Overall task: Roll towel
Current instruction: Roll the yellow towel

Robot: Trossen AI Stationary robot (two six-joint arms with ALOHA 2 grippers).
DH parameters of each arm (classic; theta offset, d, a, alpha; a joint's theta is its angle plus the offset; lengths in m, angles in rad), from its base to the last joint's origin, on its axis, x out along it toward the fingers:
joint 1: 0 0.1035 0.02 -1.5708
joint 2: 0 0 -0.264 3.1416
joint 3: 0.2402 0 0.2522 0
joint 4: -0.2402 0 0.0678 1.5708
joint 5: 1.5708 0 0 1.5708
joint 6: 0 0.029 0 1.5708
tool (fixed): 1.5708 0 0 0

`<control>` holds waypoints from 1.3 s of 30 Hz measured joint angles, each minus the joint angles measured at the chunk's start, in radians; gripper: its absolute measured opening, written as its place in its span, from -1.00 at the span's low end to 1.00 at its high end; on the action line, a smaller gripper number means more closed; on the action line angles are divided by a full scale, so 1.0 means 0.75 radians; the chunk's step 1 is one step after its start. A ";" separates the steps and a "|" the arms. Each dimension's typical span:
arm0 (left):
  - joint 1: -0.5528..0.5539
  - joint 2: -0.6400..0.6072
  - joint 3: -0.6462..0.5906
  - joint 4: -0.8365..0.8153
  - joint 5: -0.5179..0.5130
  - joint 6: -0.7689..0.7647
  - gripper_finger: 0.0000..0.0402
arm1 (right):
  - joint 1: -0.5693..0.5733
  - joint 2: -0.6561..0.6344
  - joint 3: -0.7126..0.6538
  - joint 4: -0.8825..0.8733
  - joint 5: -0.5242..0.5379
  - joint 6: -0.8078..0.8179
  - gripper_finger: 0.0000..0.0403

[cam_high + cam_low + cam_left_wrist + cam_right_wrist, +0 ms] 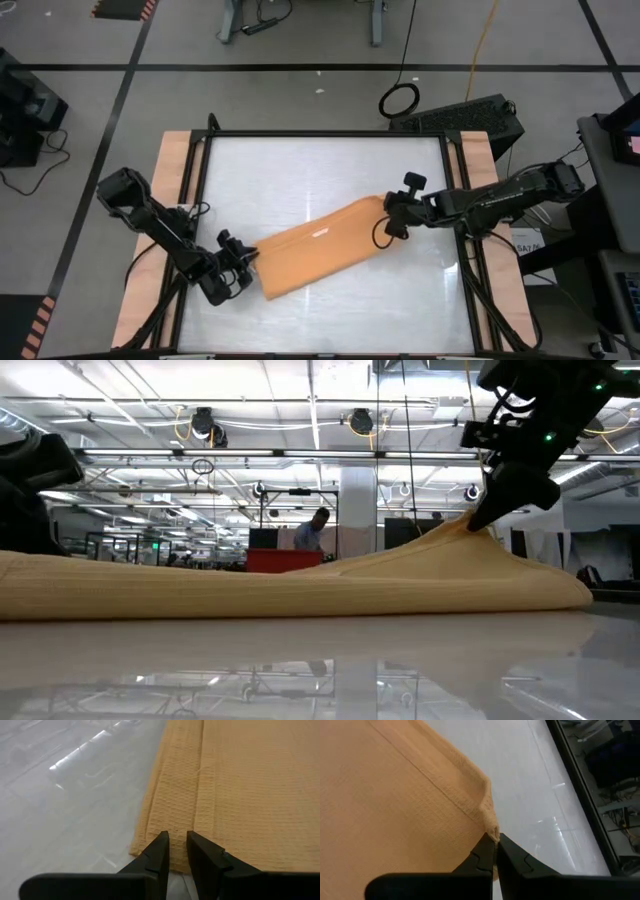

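Observation:
The orange-tan towel [315, 250] lies flat and slantwise on the white table, from near left to far right. My right gripper [388, 215] is shut on its far right corner, which is raised into a peak [470, 525]. My left gripper [243, 265] stands at the towel's near left end. Its fingers [177, 842] are a narrow gap apart over the hemmed edge [175, 815], which lies flat. I cannot tell whether they touch the cloth. My right gripper pinches the towel's far right corner [492, 831] between its two fingertips, at the hem. The fingers slant down from the table's right side. That corner is lifted off the table and puckered, and the cloth slopes down from it to the flat rest [300, 585].
Bare white tabletop [330, 165] surrounds the towel, with a black frame [325, 133] and wooden strips [175, 200] along the sides. A person [318, 525] shows far off in the room behind the table.

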 joint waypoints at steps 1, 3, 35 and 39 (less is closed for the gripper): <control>0.000 -0.009 0.009 -0.005 -0.008 0.014 -0.63 | -0.010 0.000 0.000 0.000 -0.003 0.000 -1.00; 0.000 -0.053 0.034 -0.007 -0.055 0.090 -0.63 | -0.030 0.000 0.000 -0.001 -0.003 0.001 -1.00; 0.152 0.025 0.111 -0.216 0.283 0.453 -0.63 | -0.071 0.001 0.000 0.012 -0.225 0.109 -1.00; 0.085 -0.115 0.106 -0.473 0.372 0.458 -0.63 | -0.058 0.001 0.000 0.097 -0.308 0.141 -1.00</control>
